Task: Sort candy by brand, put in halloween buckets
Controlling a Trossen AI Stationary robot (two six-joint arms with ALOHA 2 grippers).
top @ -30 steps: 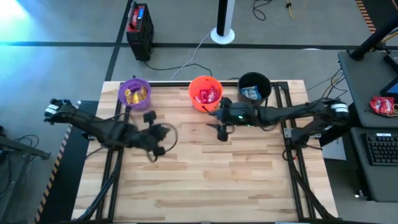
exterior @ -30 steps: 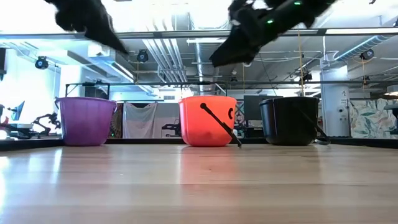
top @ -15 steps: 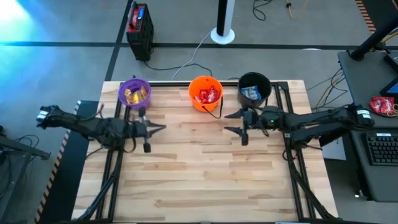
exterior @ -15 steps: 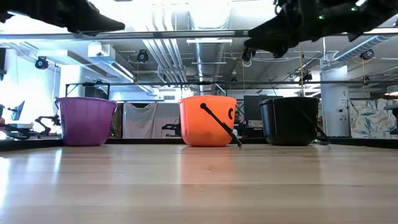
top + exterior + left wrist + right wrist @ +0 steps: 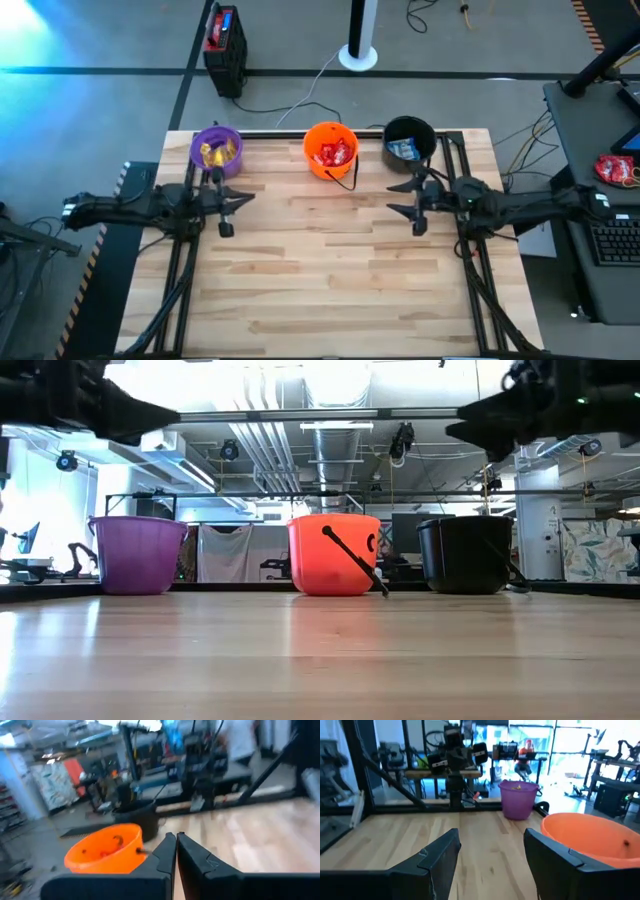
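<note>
High view: candy (image 5: 331, 154) beyond right tool (image 5: 409, 198)

grey floor (image 5: 100, 110) surrounds the wooden table (image 5: 320, 290). a white pole base (image 5: 358, 55) stands at twelve o'clock, a keyboard (image 5: 612, 240) at three.

Wooden table (image 5: 330, 270) bears three buckets along its far edge (purple (image 5: 216, 150), orange (image 5: 331, 149), black (image 5: 408, 139)).
</note>
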